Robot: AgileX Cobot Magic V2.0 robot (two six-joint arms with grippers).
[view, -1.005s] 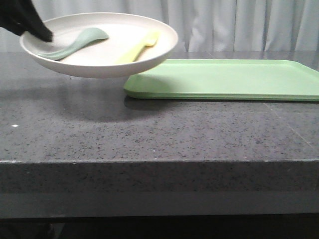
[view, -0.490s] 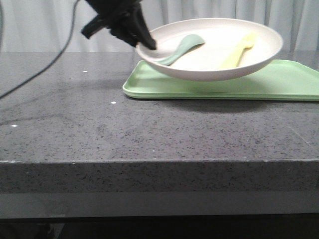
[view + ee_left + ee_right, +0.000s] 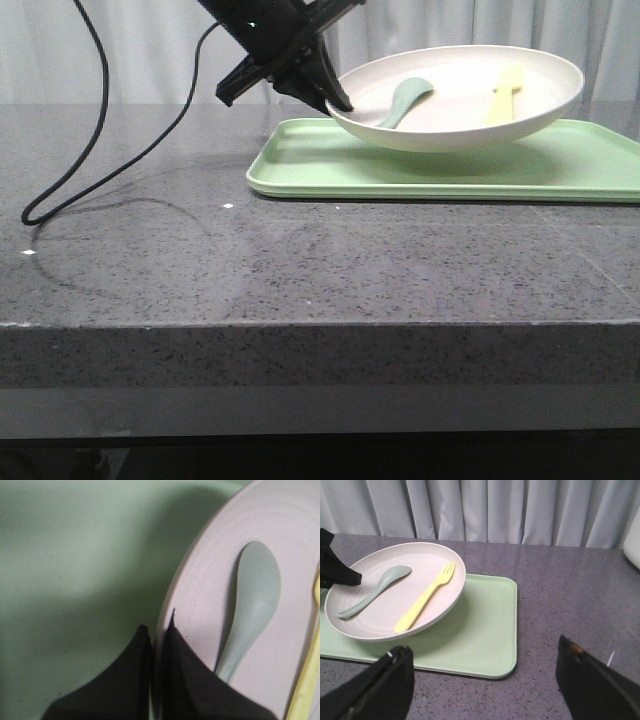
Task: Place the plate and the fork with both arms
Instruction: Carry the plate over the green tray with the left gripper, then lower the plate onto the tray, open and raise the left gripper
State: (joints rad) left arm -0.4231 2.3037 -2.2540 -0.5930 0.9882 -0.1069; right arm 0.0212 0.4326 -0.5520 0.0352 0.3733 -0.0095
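The cream-white plate (image 3: pixel 452 137) hangs tilted just over the light-green tray (image 3: pixel 300 165), its left rim lower than its right. My left gripper (image 3: pixel 335 100) is shut on that left rim, one finger inside the plate (image 3: pixel 200 595) and one outside (image 3: pixel 159 625). The pale yellow fork (image 3: pixel 505 95) lies in the plate's right half, tines away from me (image 3: pixel 425 600). A grey-green spoon (image 3: pixel 405 100) lies beside it (image 3: pixel 255 595). My right gripper (image 3: pixel 485 665) is open over bare table near the tray's right corner, with nothing between its fingers; the front view does not show it.
The tray (image 3: pixel 485 630) lies flat on the dark speckled stone table (image 3: pixel 300 270), reaching past the right edge of the front view. A black cable (image 3: pixel 100 150) loops down from the left arm onto the table at the left. Curtains hang behind.
The left gripper has carried the plate, with fork and spoon in it, from the table's left side rightward and down to just over the tray.
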